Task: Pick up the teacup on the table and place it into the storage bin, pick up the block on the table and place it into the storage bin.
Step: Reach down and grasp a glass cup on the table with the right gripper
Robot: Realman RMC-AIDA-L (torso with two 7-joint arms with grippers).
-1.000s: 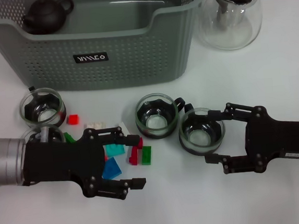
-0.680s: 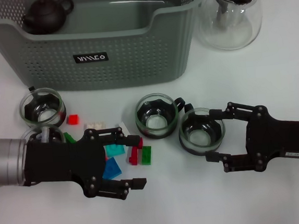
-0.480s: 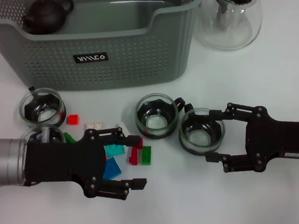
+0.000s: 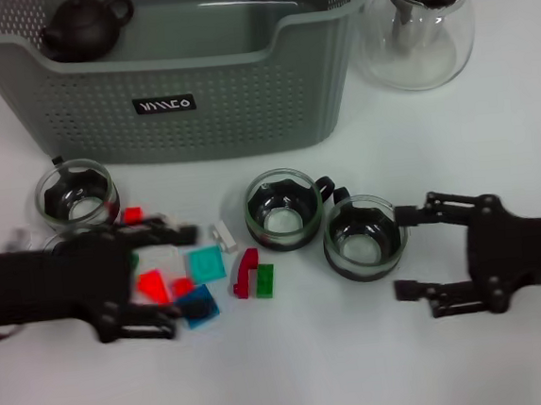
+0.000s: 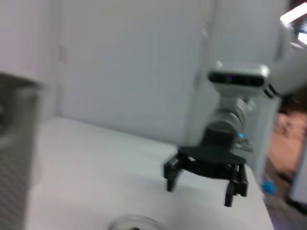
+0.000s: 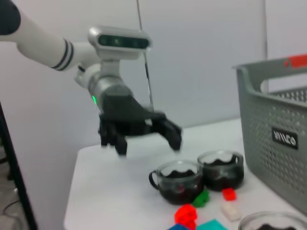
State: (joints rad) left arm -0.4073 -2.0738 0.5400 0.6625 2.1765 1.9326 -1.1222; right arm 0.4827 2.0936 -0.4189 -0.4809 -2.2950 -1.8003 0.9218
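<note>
Several glass teacups stand on the white table: one (image 4: 282,208) in the middle, one (image 4: 364,236) just right of it, and one (image 4: 77,194) at the left. Small blocks lie scattered between them, among them a teal block (image 4: 205,263), a blue one (image 4: 199,305), a green one (image 4: 265,279) and a red one (image 4: 132,215). My left gripper (image 4: 173,282) is open and empty, low over the left part of the blocks. My right gripper (image 4: 405,252) is open, its fingers just right of the right-hand teacup. The storage bin (image 4: 194,86) stands behind; the right wrist view shows its wall (image 6: 283,139).
A dark teapot (image 4: 85,27) sits inside the bin at its left end. A glass pitcher (image 4: 423,23) with a dark lid stands right of the bin. A grey device edge shows at the far left in earlier frames.
My left gripper has pulled back quickly to the left, uncovering red and blue blocks. My right gripper has slid a little to the right, away from the teacup. Nothing was grasped.
</note>
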